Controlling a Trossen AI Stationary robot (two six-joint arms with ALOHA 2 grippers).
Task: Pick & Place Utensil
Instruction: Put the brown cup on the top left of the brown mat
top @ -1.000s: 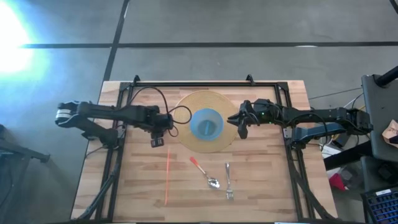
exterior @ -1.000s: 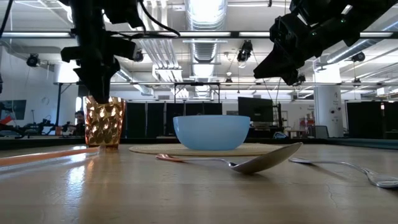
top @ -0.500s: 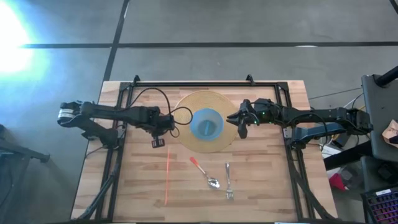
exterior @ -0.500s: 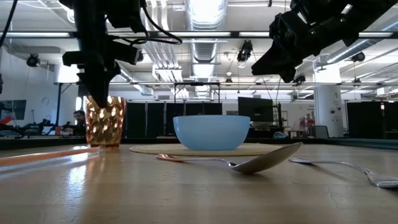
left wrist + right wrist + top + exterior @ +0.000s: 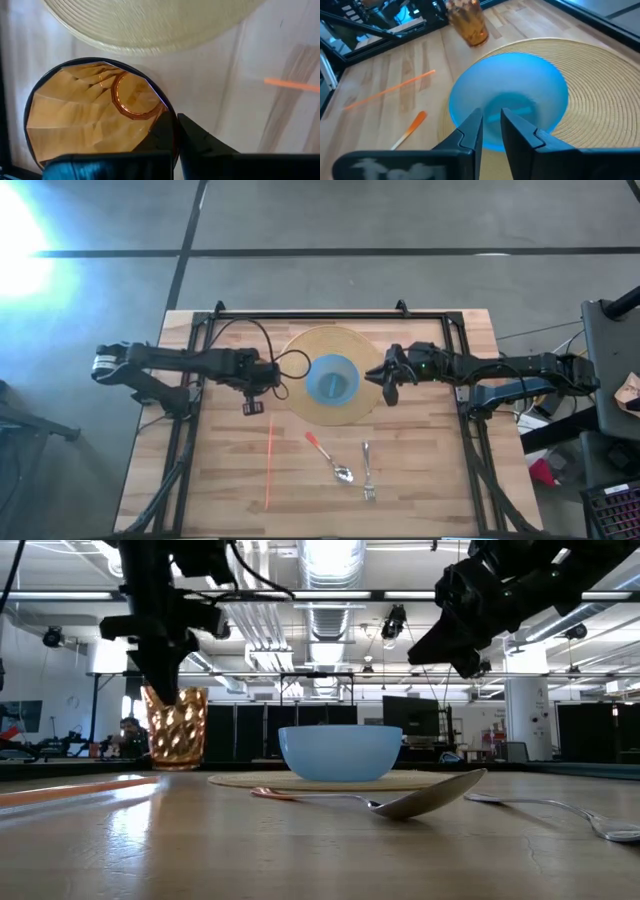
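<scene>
Two arms extended inward: left tool [image 5: 160, 690] clamped on amber cup [image 5: 178, 726], raised off bench [image 5: 420, 480]; right tool [image 5: 388, 392] slightly parted, empty, held beside blue bowl [image 5: 331, 377].

The high view looks straight down from well above, taking in the whole bench [image 5: 330, 480], both arms and the grey floor around it.

The low view sits at bench-top height, facing level across the surface into the room behind, close to a spoon [image 5: 420, 798].

The left wrist view looks down from close range into an amber cup [image 5: 97, 117], with the edge of a woven mat [image 5: 150, 22] beyond.

The right wrist view faces obliquely across the bench, close to a blue bowl [image 5: 510, 100].

All four views share the mat; the high, low and right wrist views share the bowl.
</scene>
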